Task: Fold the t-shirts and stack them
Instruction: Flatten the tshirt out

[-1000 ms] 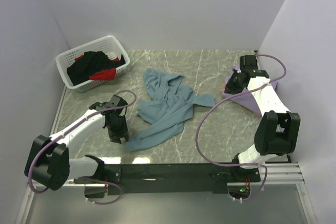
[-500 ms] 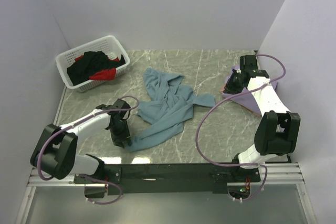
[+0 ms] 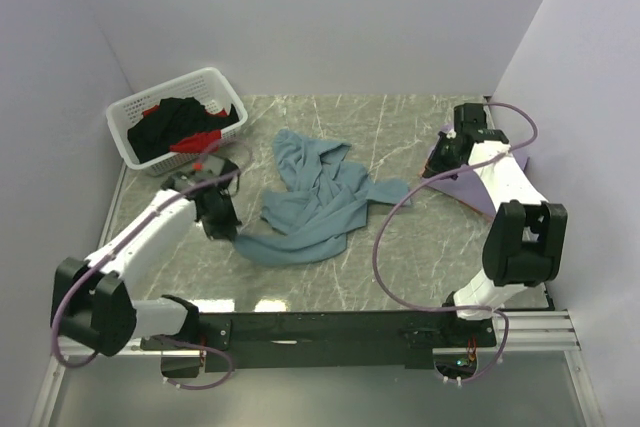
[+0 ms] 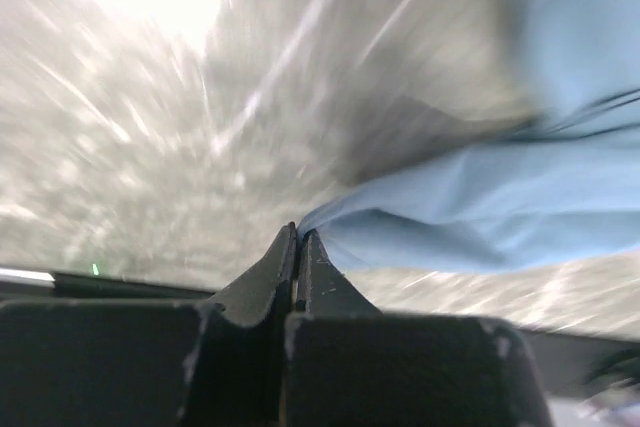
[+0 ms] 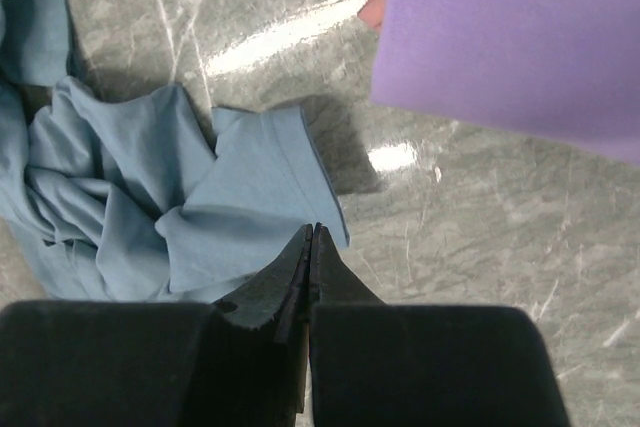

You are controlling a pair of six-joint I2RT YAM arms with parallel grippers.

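grip check: left gripper (image 4: 298, 239) pinched shut on near corner of teal t-shirt (image 3: 315, 202), crumpled at centre. pull slow and low to spread it flat. right gripper (image 5: 310, 239) clenched empty, hovering beside lavender t-shirt (image 5: 510, 37).

Left hand (image 4: 297, 239) pinched, right hand (image 5: 309, 235) closed

Bright overhead light, glare on table (image 5: 300, 42), left wrist view motion-blurred
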